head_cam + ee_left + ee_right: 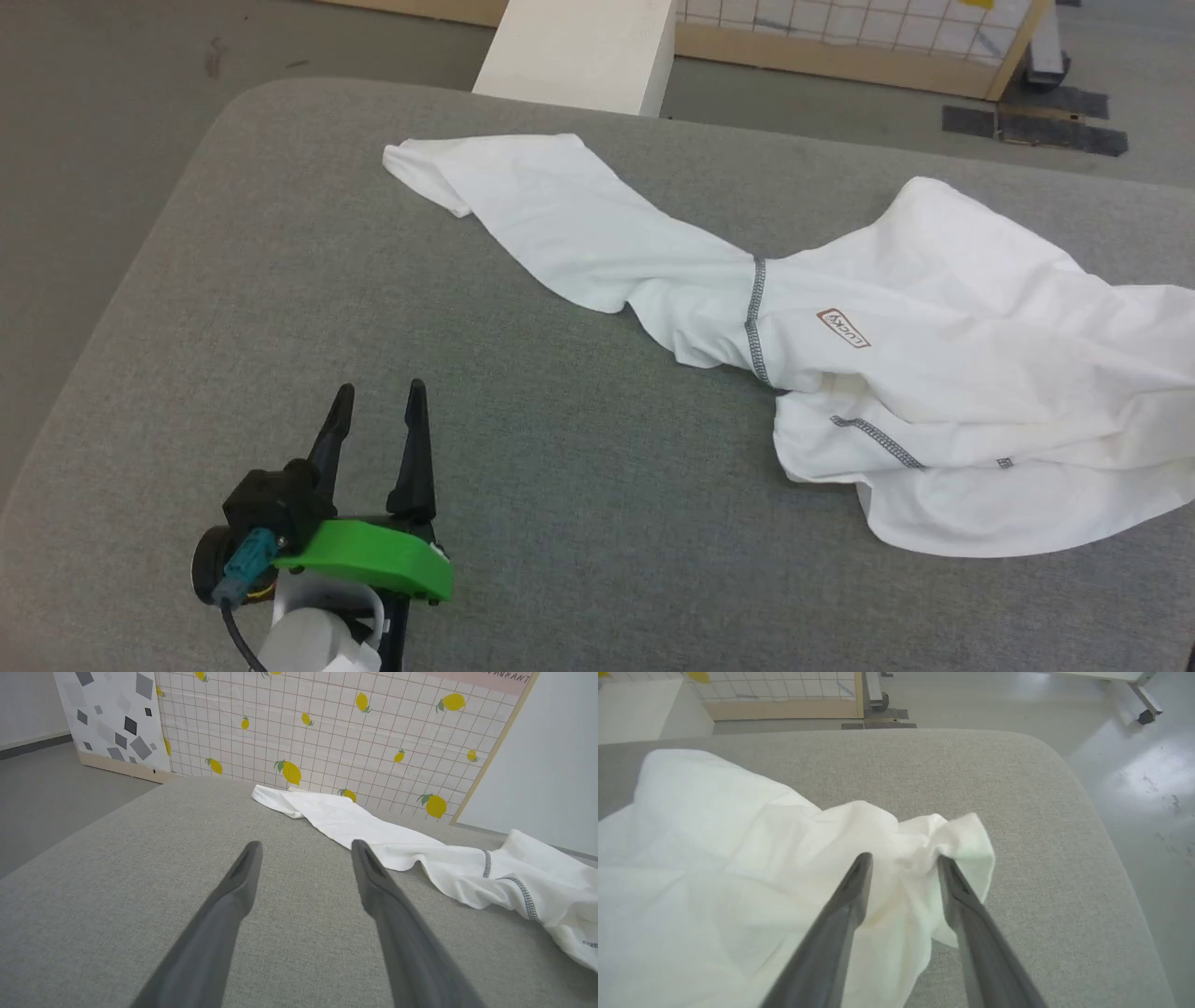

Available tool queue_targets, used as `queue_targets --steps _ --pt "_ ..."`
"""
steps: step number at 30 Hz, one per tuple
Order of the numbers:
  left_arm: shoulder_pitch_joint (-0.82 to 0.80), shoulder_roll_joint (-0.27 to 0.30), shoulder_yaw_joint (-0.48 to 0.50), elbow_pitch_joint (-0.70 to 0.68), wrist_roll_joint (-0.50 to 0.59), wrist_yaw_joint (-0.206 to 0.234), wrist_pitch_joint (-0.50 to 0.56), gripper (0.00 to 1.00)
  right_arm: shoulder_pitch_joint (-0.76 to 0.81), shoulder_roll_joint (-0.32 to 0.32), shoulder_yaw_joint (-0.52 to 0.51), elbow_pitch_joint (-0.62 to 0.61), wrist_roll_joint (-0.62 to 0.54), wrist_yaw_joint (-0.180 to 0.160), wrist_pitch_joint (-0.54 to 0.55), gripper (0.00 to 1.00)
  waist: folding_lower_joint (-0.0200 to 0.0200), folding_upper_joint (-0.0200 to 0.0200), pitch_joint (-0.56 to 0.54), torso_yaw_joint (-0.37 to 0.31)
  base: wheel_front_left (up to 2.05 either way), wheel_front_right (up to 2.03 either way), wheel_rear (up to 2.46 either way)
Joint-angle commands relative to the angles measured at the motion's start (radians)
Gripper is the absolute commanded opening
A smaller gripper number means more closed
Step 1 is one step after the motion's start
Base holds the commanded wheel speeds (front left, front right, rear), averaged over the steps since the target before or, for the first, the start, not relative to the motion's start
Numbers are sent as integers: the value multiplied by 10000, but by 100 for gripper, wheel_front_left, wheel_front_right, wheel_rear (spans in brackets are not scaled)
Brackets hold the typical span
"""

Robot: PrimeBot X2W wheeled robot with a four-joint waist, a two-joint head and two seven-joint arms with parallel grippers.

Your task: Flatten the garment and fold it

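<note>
The white garment lies crumpled on the grey padded table. One long part stretches toward the far left, and the bulk is heaped at the right, with dark zigzag seams and a small logo showing. My left gripper hovers open at the near left, well clear of the cloth. In the left wrist view its fingers stand wide apart with nothing between them, and the garment is ahead to the right. My right gripper stands open, its fingers either side of a bunched-up corner of the garment near the table's right edge.
A rigid white box stands just beyond the table's far edge. A lemon-patterned grid panel stands behind the table. The table's rounded right corner drops to a grey floor.
</note>
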Motion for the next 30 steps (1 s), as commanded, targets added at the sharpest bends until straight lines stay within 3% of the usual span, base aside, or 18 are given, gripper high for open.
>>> queue_targets --steps 1,7,10,15,20,25,30 --pt "33 -74 6 21 53 -63 -47 100 34 17 58 -265 230 -15 -467 100 0 0 -124 -104 0 0 0" --pt "127 -135 108 89 58 -60 -47 100 632 641 1241 -1775 1799 -15 -3056 100 0 0 -610 -402 0 0 0" --pt "227 -152 122 131 68 -59 -47 100 1536 1283 1595 -2721 2808 -15 -3781 100 0 0 -853 -546 0 0 0" --pt "428 -160 94 174 113 -61 -47 100 3379 1616 2208 -3978 3384 -15 -5149 100 0 0 -1095 -801 0 0 0" --pt "641 -164 123 179 86 -20 -47 100 4953 1640 2943 -3683 4562 -15 -6534 100 0 0 -1258 -1095 0 0 0" --pt "848 -186 164 236 7 89 -47 100 5926 1642 3495 -2907 4804 -15 -7552 100 0 0 -1425 -1351 0 0 0" --pt "853 -247 258 366 -247 343 -23 100 6264 1643 4212 -2614 4768 -15 -7908 100 0 0 -1465 -1670 0 0 0"
